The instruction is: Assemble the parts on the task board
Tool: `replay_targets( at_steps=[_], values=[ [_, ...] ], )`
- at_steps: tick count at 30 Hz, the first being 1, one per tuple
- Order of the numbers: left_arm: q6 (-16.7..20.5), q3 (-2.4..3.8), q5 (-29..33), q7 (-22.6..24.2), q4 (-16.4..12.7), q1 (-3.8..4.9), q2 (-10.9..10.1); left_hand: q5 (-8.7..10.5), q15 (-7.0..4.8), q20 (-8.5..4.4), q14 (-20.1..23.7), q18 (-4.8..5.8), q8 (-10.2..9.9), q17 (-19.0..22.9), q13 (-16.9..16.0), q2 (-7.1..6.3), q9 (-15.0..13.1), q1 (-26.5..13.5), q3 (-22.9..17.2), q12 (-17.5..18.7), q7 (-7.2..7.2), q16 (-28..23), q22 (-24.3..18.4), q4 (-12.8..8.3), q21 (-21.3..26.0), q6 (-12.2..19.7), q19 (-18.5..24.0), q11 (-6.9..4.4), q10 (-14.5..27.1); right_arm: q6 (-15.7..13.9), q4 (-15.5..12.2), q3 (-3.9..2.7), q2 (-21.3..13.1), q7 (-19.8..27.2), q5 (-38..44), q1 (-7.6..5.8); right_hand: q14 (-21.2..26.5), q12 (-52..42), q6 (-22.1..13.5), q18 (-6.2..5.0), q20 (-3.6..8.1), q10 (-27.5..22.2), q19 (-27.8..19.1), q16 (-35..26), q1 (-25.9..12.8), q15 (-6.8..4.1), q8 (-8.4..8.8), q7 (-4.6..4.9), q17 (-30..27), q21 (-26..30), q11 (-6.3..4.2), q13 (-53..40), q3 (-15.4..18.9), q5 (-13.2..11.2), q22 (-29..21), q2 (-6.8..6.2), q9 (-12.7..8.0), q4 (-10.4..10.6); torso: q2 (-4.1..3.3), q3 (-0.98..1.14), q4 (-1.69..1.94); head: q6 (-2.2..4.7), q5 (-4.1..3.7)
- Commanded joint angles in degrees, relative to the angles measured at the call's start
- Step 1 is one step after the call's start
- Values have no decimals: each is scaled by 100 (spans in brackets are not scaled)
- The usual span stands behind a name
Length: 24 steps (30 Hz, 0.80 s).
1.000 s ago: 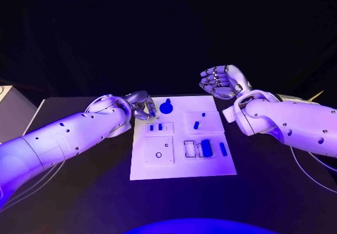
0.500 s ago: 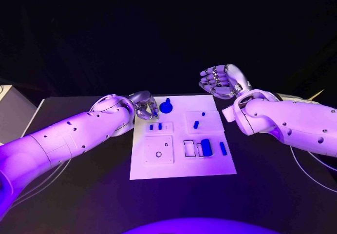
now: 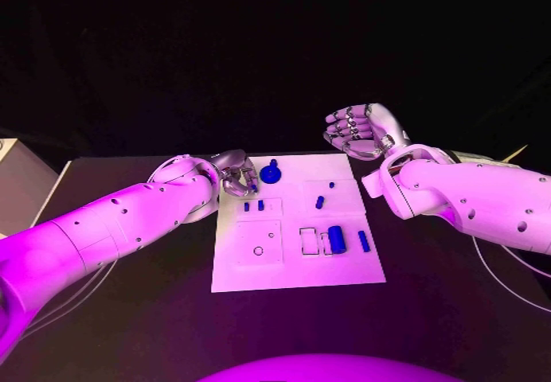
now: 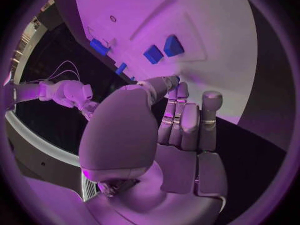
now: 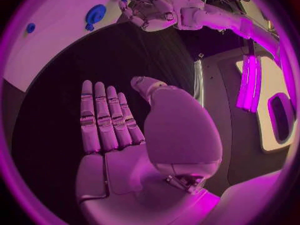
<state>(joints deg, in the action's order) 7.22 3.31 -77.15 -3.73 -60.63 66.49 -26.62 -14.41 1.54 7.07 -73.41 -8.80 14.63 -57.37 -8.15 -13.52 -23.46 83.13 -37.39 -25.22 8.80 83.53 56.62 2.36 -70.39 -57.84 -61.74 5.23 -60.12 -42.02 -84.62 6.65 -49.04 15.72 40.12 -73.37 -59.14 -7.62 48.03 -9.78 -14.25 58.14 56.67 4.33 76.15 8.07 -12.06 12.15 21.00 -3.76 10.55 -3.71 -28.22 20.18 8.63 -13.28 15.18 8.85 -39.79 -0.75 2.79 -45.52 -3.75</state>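
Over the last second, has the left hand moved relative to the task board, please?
No. The left hand sits at the task board's far left corner, beside the round blue part, just as before.

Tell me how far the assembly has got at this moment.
Barely begun, by the look of it. Blue parts lie scattered over the board. The left robot hand sits at the board's far left corner beside the round part; the right robot hand hangs beyond the board, holding nothing.

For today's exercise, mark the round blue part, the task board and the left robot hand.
round blue part (image 3: 271, 172), head view, its disc.
task board (image 3: 298, 267), head view, bare near edge.
left robot hand (image 3: 238, 175), head view, its middle.
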Motion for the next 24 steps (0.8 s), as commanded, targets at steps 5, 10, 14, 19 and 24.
replay_targets(
  at_steps=[5,10,14,19,24],
  values=[
    [-131,-2,-26,-2,21,-2,24,28,-5,7,22,38,-25,11,8,24,-8,-29,20,48,-1,-6,-7,-34,-11,-57,-27,-1,-43,40,-18,-1,0,71,16,1,37,21,43,-77,-7,-11,-23,-27,-49,11,31,190,-5,19,8,9,15,39,-4,0,-7,-4,1,-1,7,-11,-7],
    [-138,-5,-27,0,36,-2,43,28,-5,7,22,38,-25,11,8,24,-8,-29,20,48,-1,-6,-7,-34,-11,-57,-27,-1,-43,43,-20,-1,1,71,16,1,43,27,47,-77,-10,-12,-29,-33,-50,13,34,191,-18,20,9,9,18,39,-18,1,-9,-6,4,-1,7,-11,-7],
    [-185,-12,-28,-17,46,-3,63,29,-5,7,16,39,-29,1,9,29,-7,-25,17,59,-2,-4,-6,-39,-11,-57,-29,-1,-47,47,-21,-1,4,71,16,1,43,27,47,-77,-10,-12,-29,-33,-50,13,34,191,-18,20,9,9,18,39,-18,1,-9,-6,2,-2,0,-10,-9],
    [-238,-28,-29,-20,54,-3,85,29,-5,7,16,39,-29,1,9,29,-7,-25,17,59,-2,-4,-6,-39,-11,-57,-29,-1,-47,49,-21,-1,3,69,16,1,43,27,47,-77,-10,-12,-29,-33,-50,13,34,191,-18,20,9,9,18,39,-18,1,-9,-6,-1,-2,-1,-21,-16],
    [-231,-44,-30,-8,53,-3,104,30,-6,7,16,39,-31,2,9,29,-7,-24,17,63,-2,-3,-5,-41,-12,-57,-31,-1,-49,49,-21,-1,4,69,16,1,44,32,49,-78,-11,-11,-32,-35,-51,15,36,191,-27,19,10,9,20,39,-29,3,-10,-7,-2,-1,2,-22,-20]
  ],
)
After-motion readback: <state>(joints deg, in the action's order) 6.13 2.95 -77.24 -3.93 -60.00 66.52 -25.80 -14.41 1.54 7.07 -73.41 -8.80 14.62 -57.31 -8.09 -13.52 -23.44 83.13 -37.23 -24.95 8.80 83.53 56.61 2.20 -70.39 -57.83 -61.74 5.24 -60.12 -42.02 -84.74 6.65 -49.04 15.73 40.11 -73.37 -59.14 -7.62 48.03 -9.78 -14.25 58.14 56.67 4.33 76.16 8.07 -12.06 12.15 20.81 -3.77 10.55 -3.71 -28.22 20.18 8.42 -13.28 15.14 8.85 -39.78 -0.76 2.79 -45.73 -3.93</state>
